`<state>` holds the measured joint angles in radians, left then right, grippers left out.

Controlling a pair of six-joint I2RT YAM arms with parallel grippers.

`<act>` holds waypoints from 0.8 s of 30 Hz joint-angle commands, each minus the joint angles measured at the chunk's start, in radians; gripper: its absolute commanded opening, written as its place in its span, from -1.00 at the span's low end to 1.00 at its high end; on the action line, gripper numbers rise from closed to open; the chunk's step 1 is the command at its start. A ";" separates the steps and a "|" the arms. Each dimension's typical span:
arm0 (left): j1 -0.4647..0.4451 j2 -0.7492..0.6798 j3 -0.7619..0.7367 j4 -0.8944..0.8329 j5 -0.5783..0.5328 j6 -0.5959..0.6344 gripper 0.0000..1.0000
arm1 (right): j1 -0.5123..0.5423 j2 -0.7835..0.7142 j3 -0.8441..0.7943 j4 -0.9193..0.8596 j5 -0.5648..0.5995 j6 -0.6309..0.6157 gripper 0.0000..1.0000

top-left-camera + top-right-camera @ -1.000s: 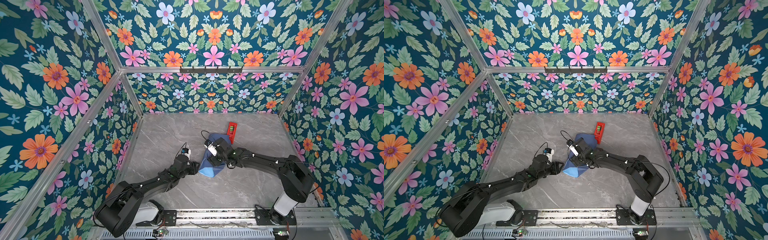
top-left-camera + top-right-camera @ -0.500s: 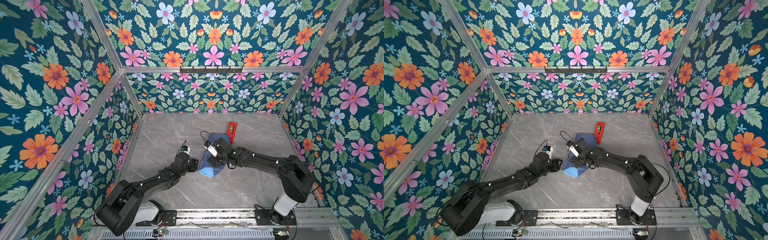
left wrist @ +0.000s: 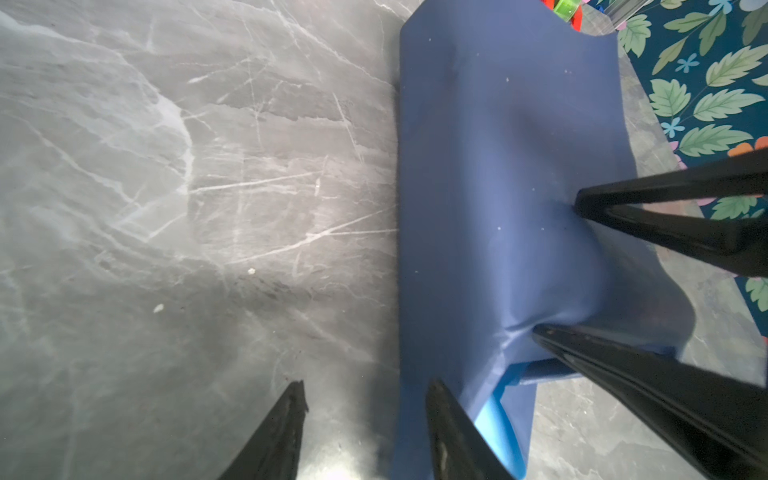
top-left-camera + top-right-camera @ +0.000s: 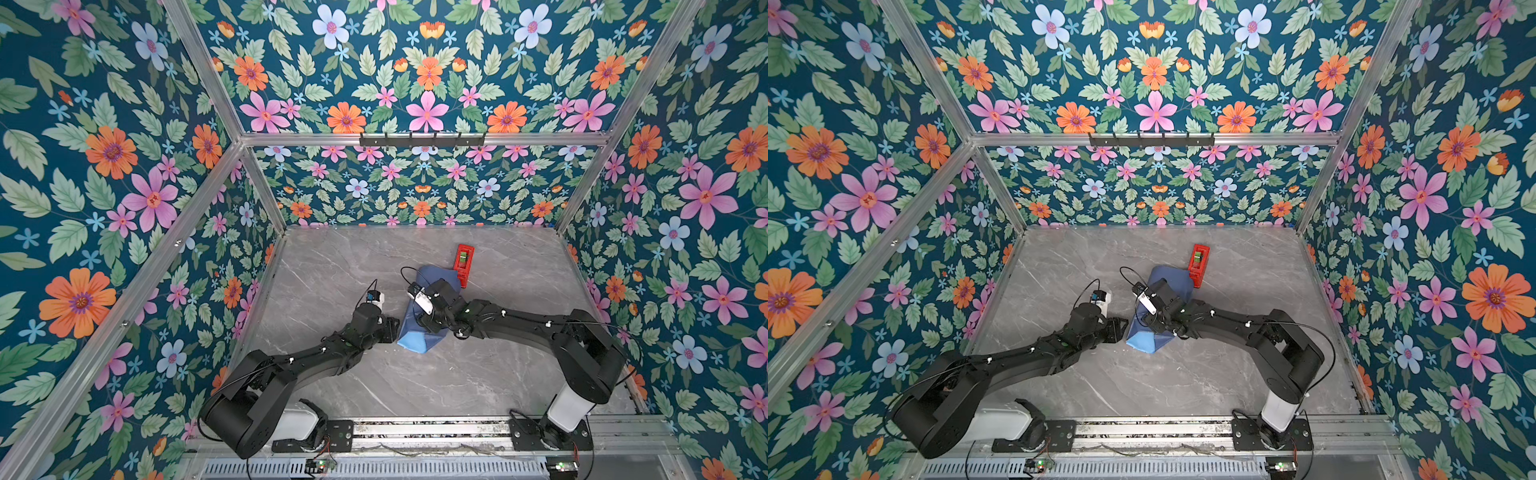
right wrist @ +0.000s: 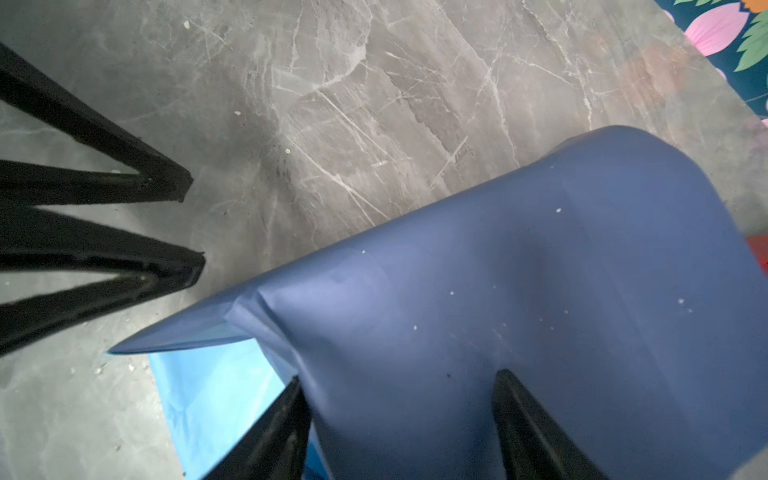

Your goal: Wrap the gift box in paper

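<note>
The paper (image 4: 415,341) (image 4: 1144,341) is draped dark side up over a boxy bundle in the middle of the table, with light-blue flaps showing at its near end (image 5: 216,395). The gift box is hidden under it. My right gripper (image 4: 424,324) (image 5: 399,378) rests on top of the bundle with its jaws apart. One finger sits at the folded edge and the other on the dark sheet (image 3: 498,166). My left gripper (image 4: 392,328) (image 3: 365,386) is open at the bundle's left side, one finger over bare table and one against the paper.
A red spirit level (image 4: 464,258) (image 4: 1199,258) stands just behind the bundle, to its right. The grey marble table (image 4: 332,270) is enclosed by floral walls on three sides. Both arm bases sit on the rail at the front edge.
The left gripper has shifted slightly beside the bundle's left side. The right gripper stays on top of the paper. The bundle has not moved.
</note>
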<state>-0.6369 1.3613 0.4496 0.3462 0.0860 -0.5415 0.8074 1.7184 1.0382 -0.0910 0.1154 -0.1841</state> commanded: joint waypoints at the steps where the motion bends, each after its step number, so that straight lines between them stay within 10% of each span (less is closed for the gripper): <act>1: 0.000 0.025 0.005 0.086 0.036 0.004 -0.03 | -0.001 0.021 -0.020 -0.114 -0.016 0.019 0.35; 24: -0.079 0.165 -0.001 0.320 0.098 -0.105 -0.31 | -0.002 -0.001 -0.061 -0.077 -0.038 0.035 0.29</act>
<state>-0.7124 1.5169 0.4408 0.6079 0.1658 -0.6254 0.8074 1.7020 0.9905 -0.0181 0.1093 -0.1898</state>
